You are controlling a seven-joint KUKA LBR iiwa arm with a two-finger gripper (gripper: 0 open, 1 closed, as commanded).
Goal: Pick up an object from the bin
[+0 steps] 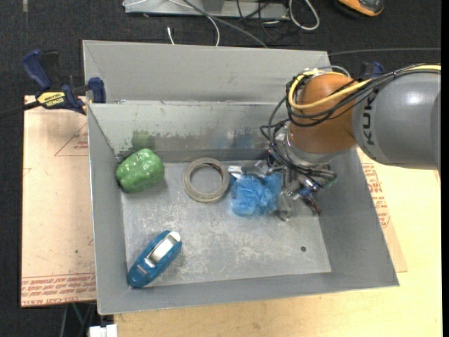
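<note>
My gripper hangs low in the right half of the bin, under the orange wrist cover. A crumpled blue plastic thing lies right against its left side, touching or nearly touching the fingers. Whether the blue thing sits between the fingers cannot be made out. Further left of that blue thing, a beige tape roll lies flat on the floor.
A green lumpy ball rests near the back left corner. A blue and white tape dispenser lies at the front left. The arm reaches in from the right over the bin's right wall.
</note>
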